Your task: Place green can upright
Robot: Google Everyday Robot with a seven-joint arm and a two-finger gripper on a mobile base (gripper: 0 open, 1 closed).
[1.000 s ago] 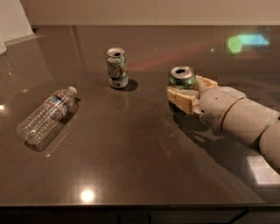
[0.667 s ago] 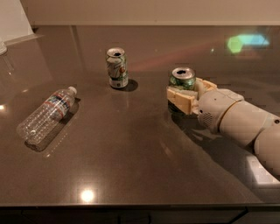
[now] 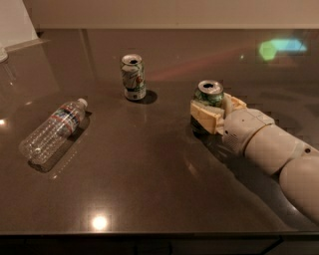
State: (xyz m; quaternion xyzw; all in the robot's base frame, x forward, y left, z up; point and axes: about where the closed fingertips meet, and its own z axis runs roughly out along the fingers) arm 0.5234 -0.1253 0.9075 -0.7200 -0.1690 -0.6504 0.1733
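The dark, glossy worktop (image 3: pixel 149 189) fills nearly all I can see, with a pale wall (image 3: pixel 174 12) behind it. Nothing on it but the green can has shifted in the last second. A green-blue light (image 3: pixel 281 48) is mirrored at its far right, and a small white glare sits near the front edge.

The arm (image 3: pixel 279 149) reaches in from the lower right and lies low over the surface, slightly lower than it was a second ago.

A clear plastic bottle (image 3: pixel 54 130) lies on its side at the left, well apart from the arm.

The gripper (image 3: pixel 213 105) sits around the green can (image 3: pixel 209 94), right of centre on the worktop. Whether it clamps the can or has already let it loose, I cannot tell.

The green can stands upright with its open top upward and, as far as I can see, its base on the worktop. I judge the placing as nearly done (only the retreat remains). A careless retreat could knock it over.

The paler can (image 3: pixel 133 77) stands upright further back, well apart.
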